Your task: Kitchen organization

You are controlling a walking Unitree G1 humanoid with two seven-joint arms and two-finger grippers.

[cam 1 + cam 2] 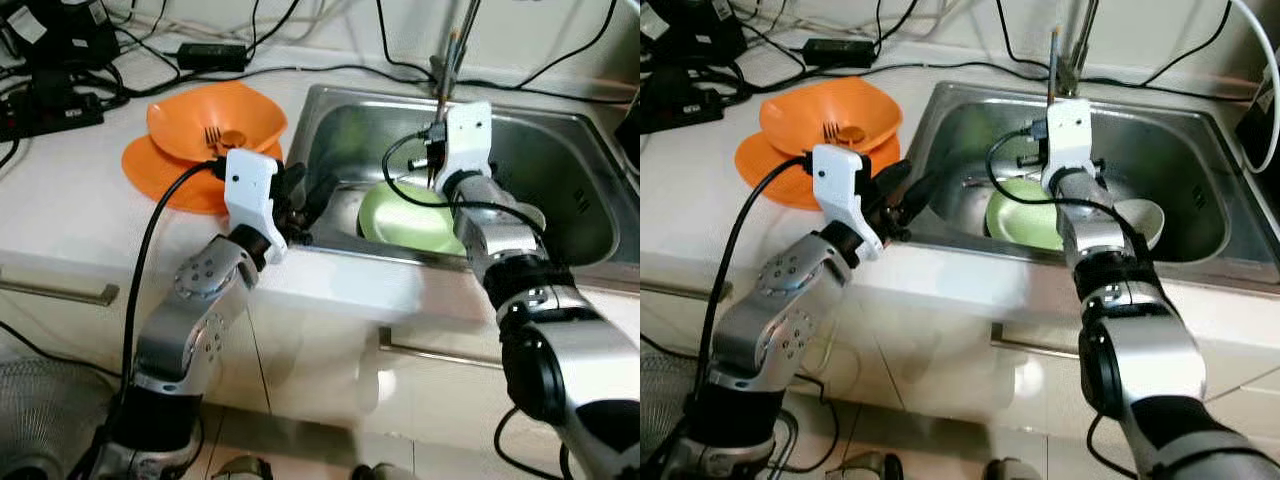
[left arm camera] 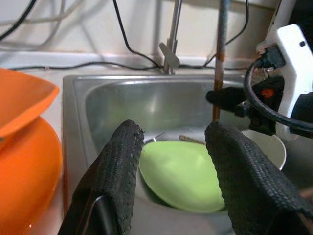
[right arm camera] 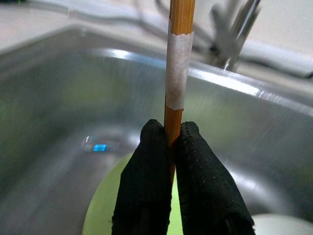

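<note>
We are looking down at a steel sink [image 1: 560, 170] set in a white bench [image 1: 60, 210]. Our right tool [image 3: 168, 142] is squeezing a thin wooden stick [image 3: 179, 63] and holding it straight up over the sink, near the tap [image 1: 455, 45]. Our left tool [image 2: 171, 171] is hanging at the sink's left edge with its fingers [image 2: 120, 171] spread wide, gripping nothing. A green plate [image 1: 405, 220] is lying in the sink, with a white bowl [image 1: 1145, 222] just beside it. On the bench to the left, an orange bowl [image 1: 215, 118] is sitting on an orange plate [image 1: 160, 175], with a fork [image 1: 213, 137] inside the bowl.
</note>
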